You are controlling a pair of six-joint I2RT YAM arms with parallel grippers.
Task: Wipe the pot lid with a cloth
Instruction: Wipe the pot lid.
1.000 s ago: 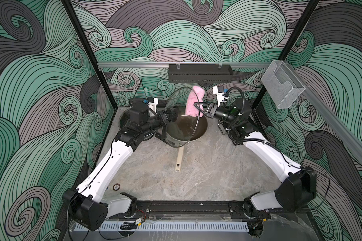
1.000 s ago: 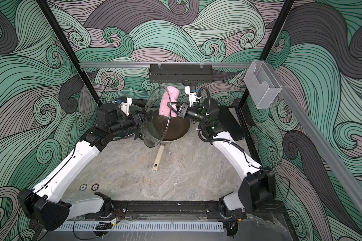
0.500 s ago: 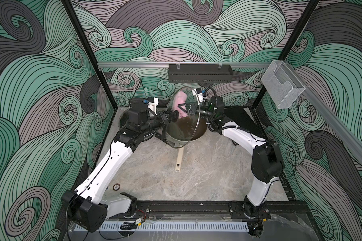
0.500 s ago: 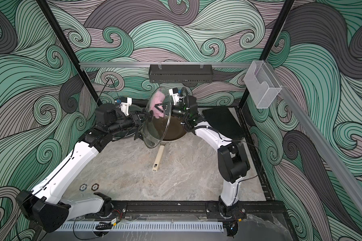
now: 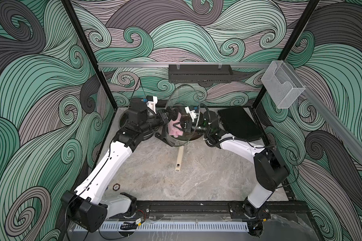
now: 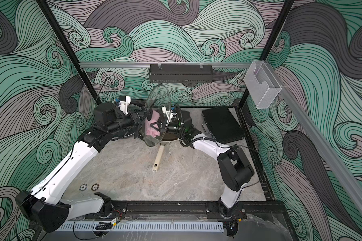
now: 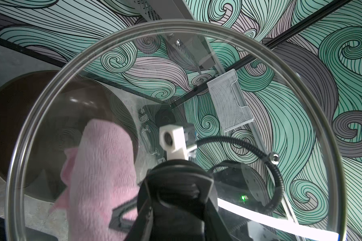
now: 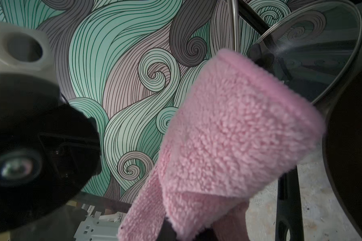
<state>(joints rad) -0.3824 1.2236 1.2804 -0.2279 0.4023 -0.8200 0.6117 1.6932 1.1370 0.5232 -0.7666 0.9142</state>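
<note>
A clear glass pot lid (image 5: 183, 98) (image 6: 158, 100) (image 7: 301, 100) stands on edge above a dark pan. My left gripper (image 5: 169, 115) (image 6: 146, 114) (image 7: 176, 210) is shut on its black knob (image 5: 173, 114) (image 7: 176, 185). A fluffy pink cloth (image 5: 174, 128) (image 6: 151, 129) (image 7: 98, 177) (image 8: 228, 135) is bunched against the lid's far face, low on the glass beside the knob. My right gripper (image 5: 179, 127) (image 6: 155, 125) (image 8: 182, 233) is shut on the cloth, and the cloth hides its fingertips in the right wrist view.
The pan (image 5: 196, 136) has a cream handle (image 5: 179, 158) pointing to the front. A black case (image 5: 238, 123) lies at the back right. A second round dark pan with a glass lid (image 8: 313, 52) sits at the back left behind my left arm. Poker chips (image 6: 83, 187) lie front left.
The right arm folded at the elbow and carried the cloth from the lid's upper right edge leftward and down across the glass. The left gripper kept the lid nearly still.
</note>
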